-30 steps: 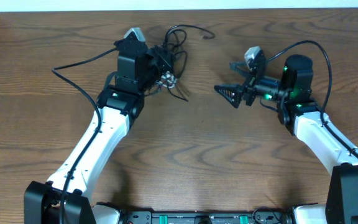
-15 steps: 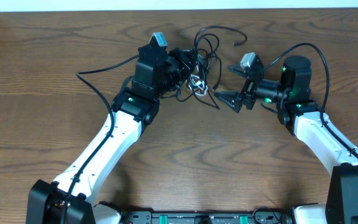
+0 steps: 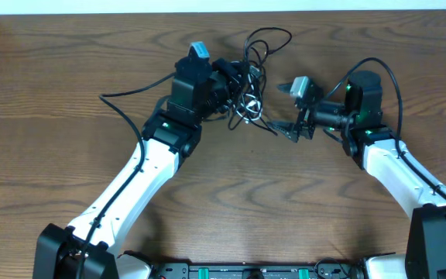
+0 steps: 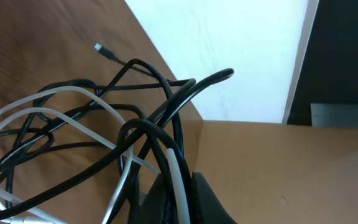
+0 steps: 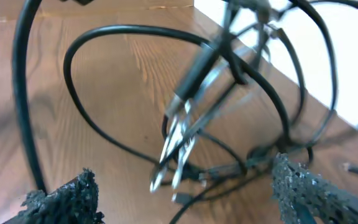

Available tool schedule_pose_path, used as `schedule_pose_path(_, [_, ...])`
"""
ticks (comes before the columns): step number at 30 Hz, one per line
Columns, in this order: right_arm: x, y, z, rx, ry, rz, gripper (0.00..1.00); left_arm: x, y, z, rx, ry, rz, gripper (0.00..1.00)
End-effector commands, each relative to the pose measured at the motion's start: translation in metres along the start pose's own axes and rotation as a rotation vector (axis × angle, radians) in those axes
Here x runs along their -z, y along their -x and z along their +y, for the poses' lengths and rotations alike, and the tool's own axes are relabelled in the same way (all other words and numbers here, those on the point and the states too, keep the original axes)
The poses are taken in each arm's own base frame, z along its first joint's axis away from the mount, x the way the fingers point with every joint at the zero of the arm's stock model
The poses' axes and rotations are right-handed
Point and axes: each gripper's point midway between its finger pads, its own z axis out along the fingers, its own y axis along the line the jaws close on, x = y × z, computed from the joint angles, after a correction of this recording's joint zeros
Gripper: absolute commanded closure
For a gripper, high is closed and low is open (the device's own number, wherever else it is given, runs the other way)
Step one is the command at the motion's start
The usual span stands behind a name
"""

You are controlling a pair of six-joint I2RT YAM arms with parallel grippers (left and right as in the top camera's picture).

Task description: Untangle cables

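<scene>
The cables (image 3: 252,68) are a knot of thin black cords with a white one, lifted above the table between the two arms. One loop (image 3: 269,35) reaches toward the far edge. My left gripper (image 3: 235,77) is shut on the bundle. In the left wrist view its fingers (image 4: 201,196) pinch a white cable (image 4: 174,171) and black strands, and a small plug end (image 4: 104,51) hangs free. My right gripper (image 3: 283,110) stands open right beside the tangle. In the right wrist view, blurred cables (image 5: 191,124) hang between its wide-spread fingertips (image 5: 61,199).
Brown wooden table (image 3: 246,201) with its far edge against a white strip (image 3: 207,6). The left arm's own thick black wire (image 3: 130,84) curves out to the left. The right arm's wire (image 3: 385,74) arcs above its wrist.
My left arm has carried the bundle rightward, up to the right gripper. The right gripper has barely shifted sideways, but now its fingers straddle hanging strands, and its jaws have narrowed slightly.
</scene>
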Motion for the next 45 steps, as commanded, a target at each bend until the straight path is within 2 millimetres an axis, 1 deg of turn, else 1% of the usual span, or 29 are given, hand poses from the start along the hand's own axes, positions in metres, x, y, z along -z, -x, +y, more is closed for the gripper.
schedule_pose_path(1, [-0.004, 0.014, 0.007, 0.212, 0.018, -0.027, 0.15, 0.004, -0.009, -0.023, -0.001, -0.055, 0.017, 0.93])
schedule_pose_path(4, [-0.004, 0.016, 0.005, 0.260, 0.009, -0.032, 0.16, 0.004, -0.012, -0.022, -0.003, -0.050, 0.025, 0.92])
schedule_pose_path(7, [-0.003, 0.019, 0.000, 0.303, -0.012, -0.037, 0.19, 0.004, -0.014, -0.014, 0.005, -0.016, 0.031, 0.92])
schedule_pose_path(10, [-0.003, 0.021, -0.006, 0.326, -0.044, -0.034, 0.19, 0.004, -0.016, -0.009, 0.010, 0.004, 0.042, 0.93])
schedule_pose_path(14, [-0.002, 0.026, -0.008, 0.347, -0.052, -0.046, 0.20, 0.004, -0.021, -0.010, 0.010, -0.001, 0.069, 0.92])
schedule_pose_path(16, [-0.003, 0.026, -0.008, 0.351, -0.052, -0.049, 0.23, 0.004, -0.021, -0.010, 0.010, -0.001, 0.070, 0.93])
schedule_pose_path(24, [-0.003, 0.030, 0.000, 0.354, -0.012, -0.078, 0.32, 0.004, -0.017, -0.009, 0.010, 0.001, 0.049, 0.92])
schedule_pose_path(36, [-0.009, 0.034, 0.010, 0.360, 0.023, -0.092, 0.32, 0.001, -0.016, -0.006, 0.038, 0.012, 0.036, 0.92])
schedule_pose_path(40, [-0.009, 0.034, 0.010, 0.360, 0.022, -0.091, 0.37, -0.002, -0.016, -0.001, 0.059, 0.025, 0.040, 0.93])
schedule_pose_path(43, [-0.009, 0.033, 0.008, 0.360, 0.012, -0.085, 0.43, -0.002, -0.016, -0.001, 0.059, 0.027, 0.041, 0.92])
schedule_pose_path(45, [-0.009, 0.033, 0.007, 0.360, 0.006, -0.081, 0.49, -0.002, -0.017, -0.001, 0.059, 0.026, 0.042, 0.93])
